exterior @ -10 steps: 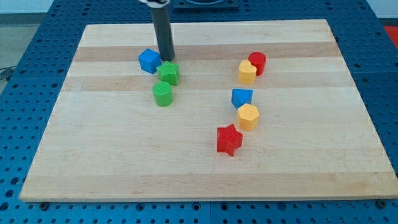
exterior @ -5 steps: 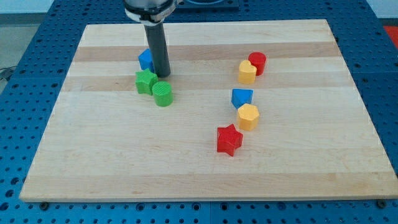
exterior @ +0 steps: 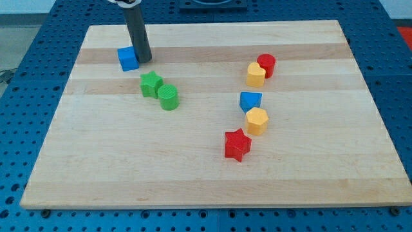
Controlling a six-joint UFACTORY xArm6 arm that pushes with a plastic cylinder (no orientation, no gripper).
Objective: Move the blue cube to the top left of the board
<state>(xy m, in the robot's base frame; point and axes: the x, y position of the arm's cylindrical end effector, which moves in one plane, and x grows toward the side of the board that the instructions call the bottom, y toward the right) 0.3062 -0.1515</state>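
Observation:
The blue cube (exterior: 127, 58) sits near the board's upper left, a short way in from the left edge. My tip (exterior: 144, 60) stands right against the cube's right side, touching it or nearly so. The dark rod rises from there to the view's top.
A green star (exterior: 151, 84) and a green cylinder (exterior: 168, 97) lie just below and right of my tip. At the right are a yellow heart (exterior: 255, 75), a red cylinder (exterior: 266, 64), a second blue block (exterior: 250, 101), a yellow hexagon (exterior: 257, 120) and a red star (exterior: 237, 144).
My tip has moved left and up, pushing the blue cube toward the upper left. The green star had been shoved left beside the green cylinder and now stays there.

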